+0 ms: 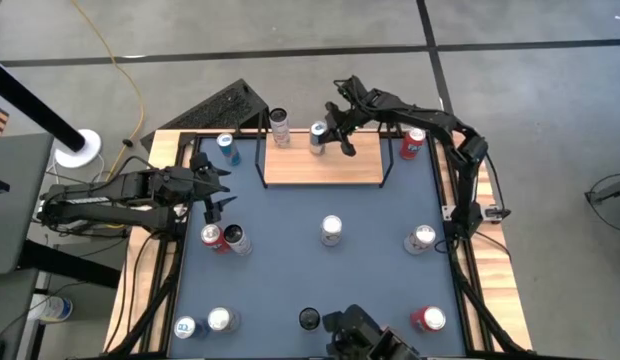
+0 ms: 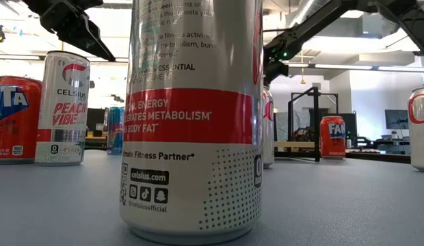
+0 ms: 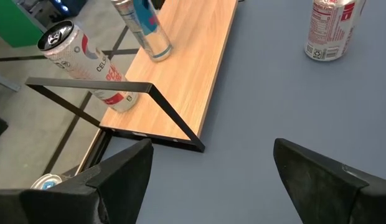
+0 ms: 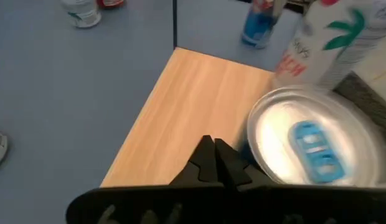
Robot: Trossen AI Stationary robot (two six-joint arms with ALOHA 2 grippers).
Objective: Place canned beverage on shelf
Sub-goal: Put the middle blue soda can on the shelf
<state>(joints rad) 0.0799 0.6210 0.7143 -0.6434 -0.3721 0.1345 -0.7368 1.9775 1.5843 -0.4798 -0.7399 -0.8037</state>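
- Blue table (image 1: 290, 260): shelf (image 1: 322, 170) at far edge, two cans (image 1: 279, 127) already on it.
- My right gripper (image 1: 340, 137) hovers over shelf beside the second can (image 1: 317, 137), fingers pressed together, holding nothing.
- My left gripper (image 1: 222, 192) spread, empty, near left edge; I judge more loose cans (image 1: 332, 230) remain.

Twelve cans (image 1: 332, 230) show in the top view: two on the one wooden shelf (image 1: 323, 167), ten around it on the blue table (image 1: 290, 270). Two arms.

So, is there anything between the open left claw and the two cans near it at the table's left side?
Nothing visible. The left claw hangs open just above the red can and the white can, with only bare blue table between them.
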